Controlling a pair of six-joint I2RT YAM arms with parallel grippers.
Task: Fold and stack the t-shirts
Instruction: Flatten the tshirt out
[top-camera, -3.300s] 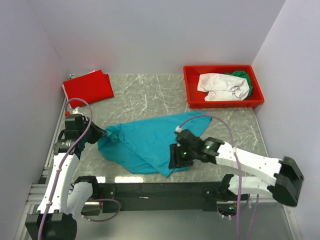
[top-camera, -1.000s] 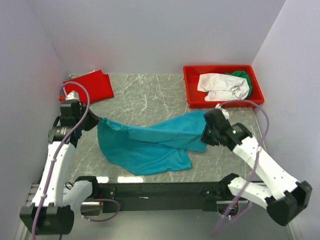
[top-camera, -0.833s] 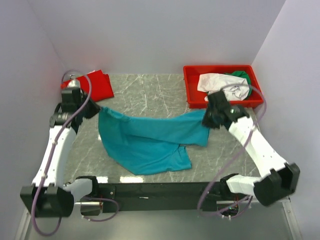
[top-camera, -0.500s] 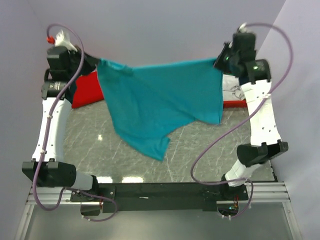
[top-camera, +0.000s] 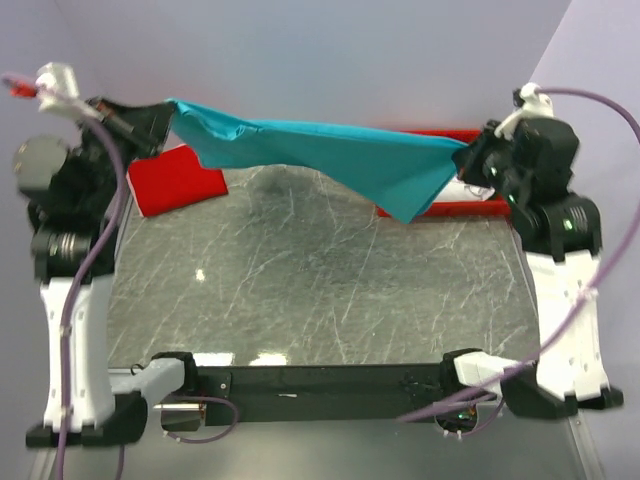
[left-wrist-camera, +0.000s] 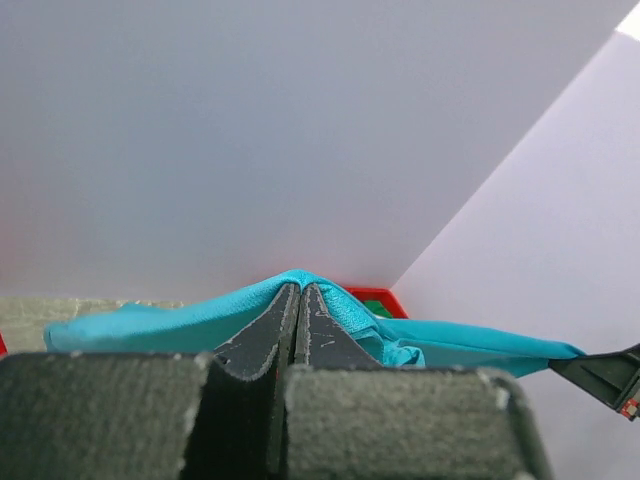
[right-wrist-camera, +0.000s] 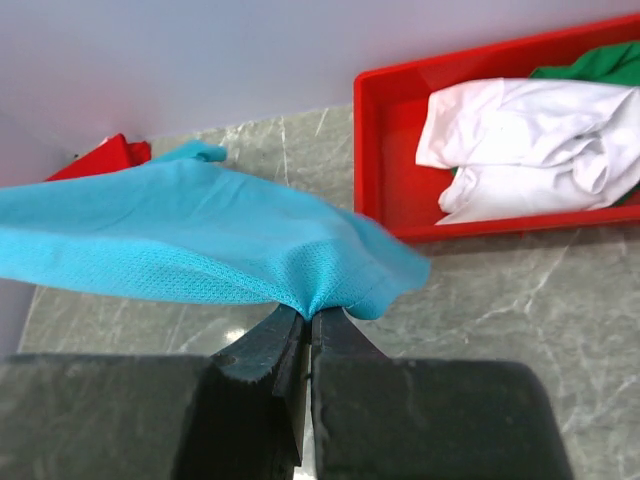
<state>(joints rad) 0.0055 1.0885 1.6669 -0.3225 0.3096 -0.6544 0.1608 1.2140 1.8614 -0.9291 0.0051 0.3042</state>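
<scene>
The teal t-shirt (top-camera: 330, 150) hangs stretched in the air between both arms, high over the table. My left gripper (top-camera: 165, 112) is shut on its left end; in the left wrist view the teal t-shirt (left-wrist-camera: 160, 322) drapes over the closed left gripper (left-wrist-camera: 300, 290). My right gripper (top-camera: 468, 157) is shut on the right end, and the right wrist view shows the teal t-shirt (right-wrist-camera: 180, 245) pinched in the right gripper (right-wrist-camera: 308, 312). A folded red t-shirt (top-camera: 175, 182) lies at the back left. White t-shirt (right-wrist-camera: 520, 145) and green t-shirt (right-wrist-camera: 590, 62) lie crumpled in the bin.
A red plastic bin (right-wrist-camera: 385, 150) stands at the back right of the marble table (top-camera: 320, 290), partly hidden behind the lifted cloth in the top view. Plain walls close in the left, back and right sides.
Both arms rose from the table, lifting the teal t-shirt off the surface and pulling it taut. In the last half second the cloth went from hanging as a sheet to a flatter, higher span.
</scene>
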